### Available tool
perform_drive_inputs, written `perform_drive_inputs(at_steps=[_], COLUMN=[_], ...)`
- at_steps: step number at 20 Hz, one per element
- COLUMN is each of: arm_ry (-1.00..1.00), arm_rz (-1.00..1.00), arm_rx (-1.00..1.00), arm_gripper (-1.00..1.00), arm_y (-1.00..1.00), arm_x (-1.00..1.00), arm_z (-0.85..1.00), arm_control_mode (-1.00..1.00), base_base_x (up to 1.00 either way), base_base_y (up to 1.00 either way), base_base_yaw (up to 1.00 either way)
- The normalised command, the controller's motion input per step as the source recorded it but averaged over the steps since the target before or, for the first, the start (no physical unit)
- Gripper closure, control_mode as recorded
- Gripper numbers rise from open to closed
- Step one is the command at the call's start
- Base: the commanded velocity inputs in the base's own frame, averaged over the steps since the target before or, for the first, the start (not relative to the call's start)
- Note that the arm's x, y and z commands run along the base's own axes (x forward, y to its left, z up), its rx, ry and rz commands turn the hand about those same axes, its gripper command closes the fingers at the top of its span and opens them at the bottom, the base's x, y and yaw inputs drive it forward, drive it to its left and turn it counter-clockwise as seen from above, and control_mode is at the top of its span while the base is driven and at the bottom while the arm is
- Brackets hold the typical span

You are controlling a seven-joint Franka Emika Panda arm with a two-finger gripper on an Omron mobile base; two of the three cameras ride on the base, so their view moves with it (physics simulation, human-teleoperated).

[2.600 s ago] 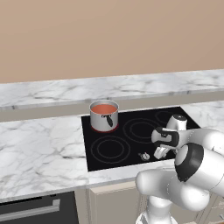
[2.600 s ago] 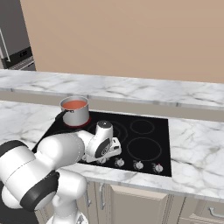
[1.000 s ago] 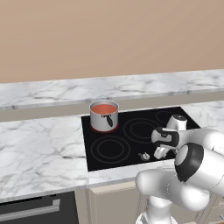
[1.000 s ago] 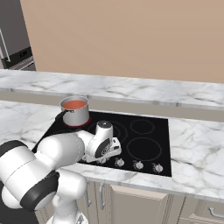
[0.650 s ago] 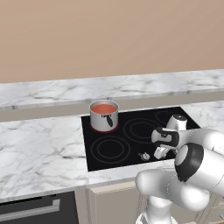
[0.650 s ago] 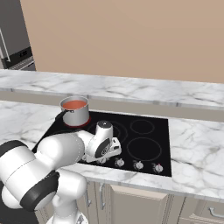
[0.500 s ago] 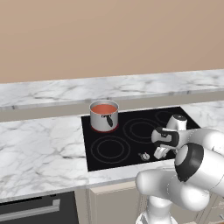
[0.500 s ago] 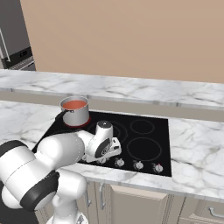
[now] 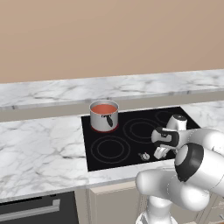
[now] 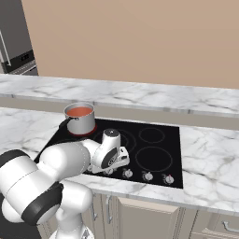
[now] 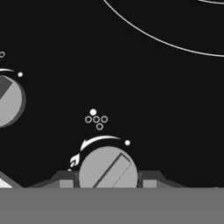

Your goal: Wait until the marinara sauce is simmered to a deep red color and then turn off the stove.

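We see a white marble counter (image 9: 39, 144) with grey veins running across both base views, and a raised marble ledge (image 9: 65, 92) along its far edge, at 12 o'clock. Above the ledge stands a plain tan wall (image 9: 109, 35). Below the counter, at 6 o'clock, are beige cabinet doors (image 10: 154, 217) with small silver handles. In the left base view a dark oven front (image 9: 39, 212) with a silver bar handle sits at 7 o'clock. In the right base view a steel fridge (image 10: 14, 37) stands at 10 o'clock.
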Motion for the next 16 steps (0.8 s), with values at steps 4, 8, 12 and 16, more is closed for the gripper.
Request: perform_drive_inputs(at_steps=[4,8,12,16], arm_ry=[0.0,0.0,0.0,0.0], arm_rz=[0.0,0.0,0.0,0.0], arm_rx=[0.0,0.0,0.0,0.0], arm_gripper=[1.0,1.0,1.0,1.0], arm_y=[0.0,0.0,0.0,0.0], arm_x=[0.0,0.0,0.0,0.0], arm_z=[0.0,0.0,0.0,0.0], arm_control_mode=[-1.0,-1.0,-1.0,-1.0], base_base_x=[0.0,0.0,0.0,0.0], base_base_y=[0.0,0.0,0.0,0.0], base_base_yaw=[0.0,0.0,0.0,0.0])
